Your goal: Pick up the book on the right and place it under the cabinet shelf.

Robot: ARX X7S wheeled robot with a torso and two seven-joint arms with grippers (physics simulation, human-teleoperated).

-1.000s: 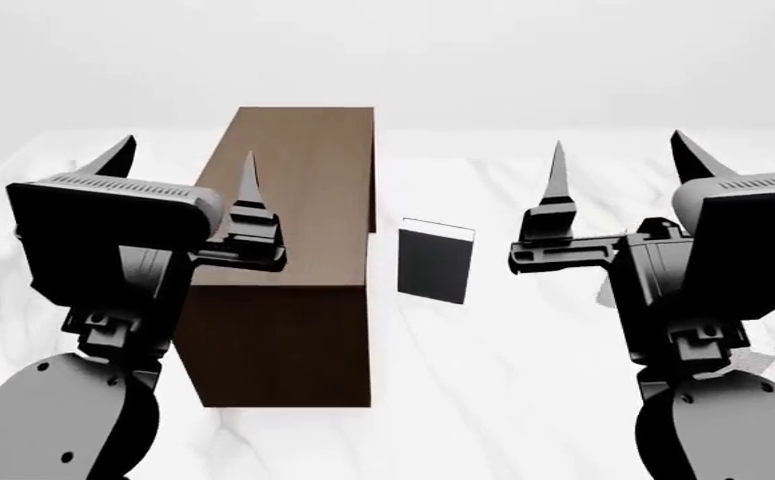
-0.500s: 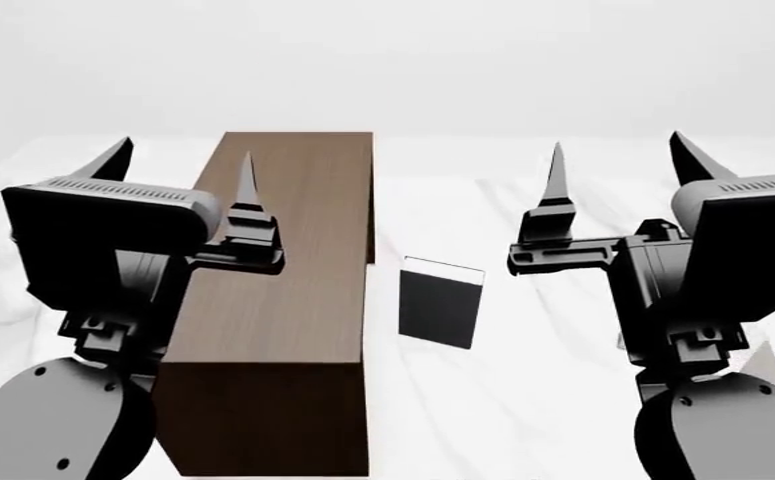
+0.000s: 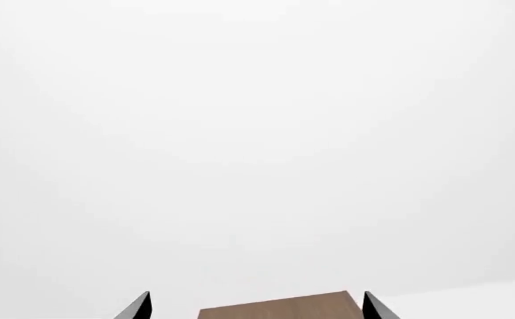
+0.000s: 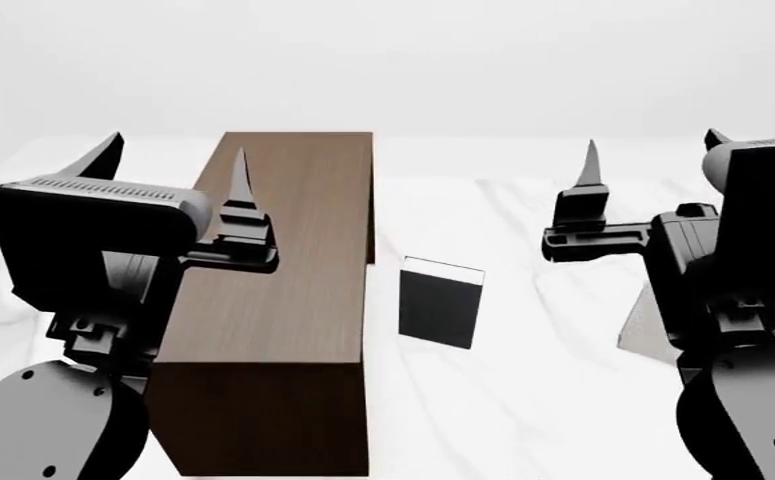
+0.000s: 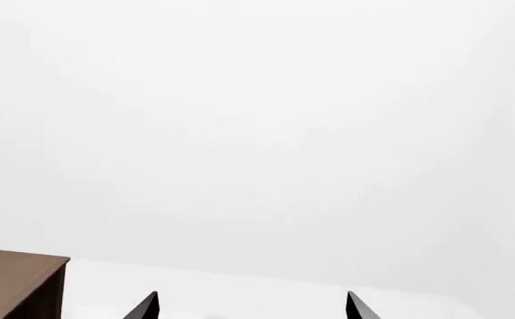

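The dark-brown cabinet shelf lies long on the white marble table, left of centre; its end also shows in the left wrist view and the right wrist view. On the right, a pale book shows only as a grey-white wedge; my right arm hides the rest. My left gripper hovers open above the cabinet's left side, also seen from its wrist. My right gripper hangs open in the air above the pale book, fingers pointing away, nothing between them.
A black-covered book stands just right of the cabinet, between the two arms. The marble table runs on in front and to the right. Both wrist views show mostly blank white background.
The head view came closer to the table earlier, then stayed still. My right arm has shifted right, uncovering the pale wedge. The left arm has drifted slightly left. Both grippers stayed open.
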